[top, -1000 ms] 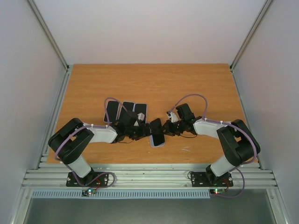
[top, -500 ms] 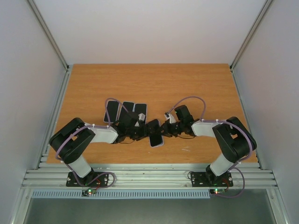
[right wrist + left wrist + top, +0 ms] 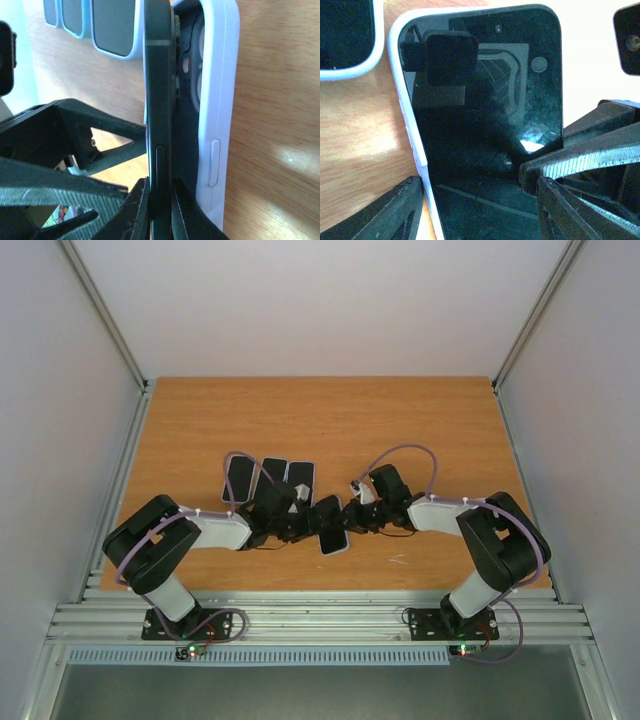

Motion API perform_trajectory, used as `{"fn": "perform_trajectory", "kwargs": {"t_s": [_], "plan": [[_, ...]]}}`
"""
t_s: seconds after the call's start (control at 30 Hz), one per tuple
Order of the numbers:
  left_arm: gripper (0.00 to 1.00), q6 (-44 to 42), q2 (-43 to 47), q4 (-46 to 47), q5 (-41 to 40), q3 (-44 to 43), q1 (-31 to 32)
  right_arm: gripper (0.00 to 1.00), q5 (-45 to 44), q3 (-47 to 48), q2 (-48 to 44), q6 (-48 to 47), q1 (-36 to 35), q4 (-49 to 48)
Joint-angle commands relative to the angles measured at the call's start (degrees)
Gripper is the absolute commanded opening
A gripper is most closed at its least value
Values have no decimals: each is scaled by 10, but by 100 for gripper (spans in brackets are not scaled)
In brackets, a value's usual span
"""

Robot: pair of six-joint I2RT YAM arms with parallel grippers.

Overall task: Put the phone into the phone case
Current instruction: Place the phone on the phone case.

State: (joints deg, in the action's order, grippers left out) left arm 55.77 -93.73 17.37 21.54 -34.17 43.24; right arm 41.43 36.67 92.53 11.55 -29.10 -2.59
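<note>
The black phone (image 3: 333,523) lies at the table's middle, over the white phone case (image 3: 337,548). In the left wrist view the phone (image 3: 485,100) sits inside the case's white rim (image 3: 402,100). My left gripper (image 3: 475,200) straddles their width, one finger against the rim and one at the right edge. In the right wrist view the phone (image 3: 159,75) stands on edge, tilted away from the case (image 3: 220,90). My right gripper (image 3: 161,200) pinches the phone's raised long edge. In the top view the left gripper (image 3: 308,524) and right gripper (image 3: 352,519) meet at the phone.
Three more cased phones (image 3: 270,478) lie side by side behind the left gripper; they also show in the right wrist view (image 3: 112,25). One corner shows in the left wrist view (image 3: 345,40). The wooden table (image 3: 330,420) stretches behind.
The right arm has pushed a little to the left, carrying the phone's edge closer over the case. The left arm has barely moved.
</note>
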Motion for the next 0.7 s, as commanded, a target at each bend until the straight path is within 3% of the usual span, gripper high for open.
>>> {"fn": "perform_trajectory", "kwargs": {"t_s": [0.0, 0.5, 0.67], "plan": [[62, -10, 18, 7, 8, 13, 16, 13, -51, 11, -7, -23, -21, 113], [59, -25, 63, -61, 1, 24, 16, 37, -129, 61, -61, -79, -32, 278], [57, -34, 73, -88, 0, 21, 22, 41, -163, 70, -92, -92, -41, 328]]}}
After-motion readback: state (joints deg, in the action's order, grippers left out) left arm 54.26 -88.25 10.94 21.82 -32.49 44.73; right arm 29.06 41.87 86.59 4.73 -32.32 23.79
